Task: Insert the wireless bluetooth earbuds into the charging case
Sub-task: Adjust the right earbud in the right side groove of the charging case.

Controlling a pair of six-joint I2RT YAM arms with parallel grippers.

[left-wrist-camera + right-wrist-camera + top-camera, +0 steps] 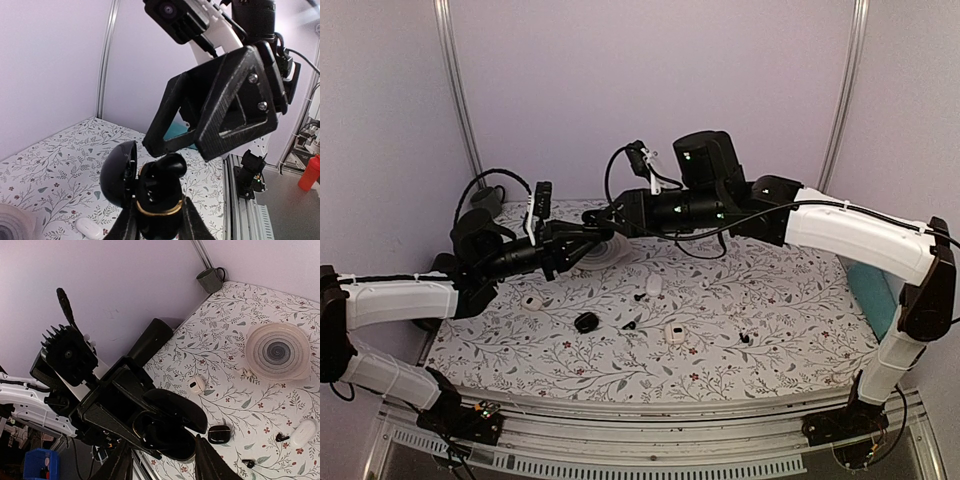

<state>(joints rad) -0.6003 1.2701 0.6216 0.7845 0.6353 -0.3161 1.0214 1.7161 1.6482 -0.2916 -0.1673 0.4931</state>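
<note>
My left gripper [578, 245] is shut on the body of a black charging case [156, 200] with a gold rim, held in the air over the back left of the table. Its lid [119, 172] stands open to the left. A glossy black earbud [174, 164] sits at the top of the case's opening. My right gripper [608, 228] faces the case from the right, its fingers [220, 115] spread on either side of the earbud. In the right wrist view the open case [170, 432] lies between that gripper's [162, 447] parted fingertips. Loose black earbuds [630, 323] [747, 339] lie on the table.
On the floral table lie a white case [532, 300], a small black case [586, 322], another white case [654, 285], an open white case [674, 333] and a third earbud [639, 296]. A translucent round disc [608, 252] sits under the grippers. A dark mug [209, 280] stands at the back left corner.
</note>
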